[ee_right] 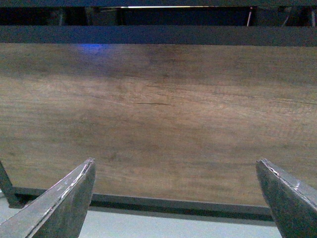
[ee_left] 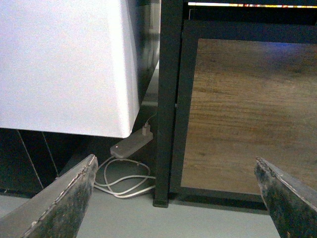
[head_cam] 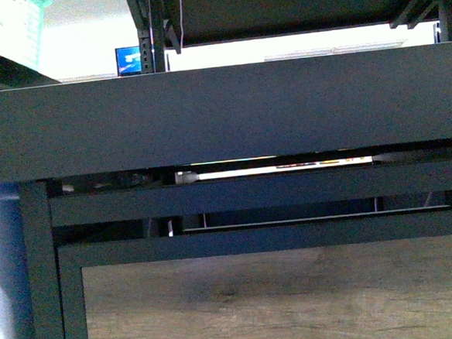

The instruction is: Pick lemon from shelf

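Observation:
The lemon is out of view in every frame. The black metal shelf fills the front view: a wide dark tray edge across the middle and a wood-grain lower panel below it. My left gripper is open and empty, low near the floor, facing the shelf's black corner post and the wood-grain panel. My right gripper is open and empty, low, facing the middle of the wood-grain panel. Neither arm shows in the front view.
A white box-like body stands beside the shelf's corner. Under it a white power strip and a coiled white cable lie on the grey floor. An upper black tray hangs over the wide one.

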Controlling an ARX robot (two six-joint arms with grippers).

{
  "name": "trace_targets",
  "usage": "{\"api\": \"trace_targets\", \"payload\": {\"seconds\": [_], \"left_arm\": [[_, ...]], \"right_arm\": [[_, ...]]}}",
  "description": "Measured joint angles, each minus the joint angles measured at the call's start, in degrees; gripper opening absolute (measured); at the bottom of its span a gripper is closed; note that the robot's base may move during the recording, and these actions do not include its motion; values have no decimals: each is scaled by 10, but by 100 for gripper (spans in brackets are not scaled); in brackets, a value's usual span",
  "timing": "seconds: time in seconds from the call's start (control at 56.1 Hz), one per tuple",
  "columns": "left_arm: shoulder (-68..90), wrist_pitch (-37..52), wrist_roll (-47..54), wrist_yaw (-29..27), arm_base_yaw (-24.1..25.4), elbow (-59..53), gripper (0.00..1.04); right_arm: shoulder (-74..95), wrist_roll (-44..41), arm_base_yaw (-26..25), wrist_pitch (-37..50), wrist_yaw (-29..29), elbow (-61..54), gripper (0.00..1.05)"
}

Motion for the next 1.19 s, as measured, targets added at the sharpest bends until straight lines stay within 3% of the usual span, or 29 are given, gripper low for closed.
{"api": "trace_targets", "payload": {"seconds": [1.195], "left_arm": [[0,0,0,0,0,0,97]], "right_arm": [[0,0,0,0,0,0,97]]}}
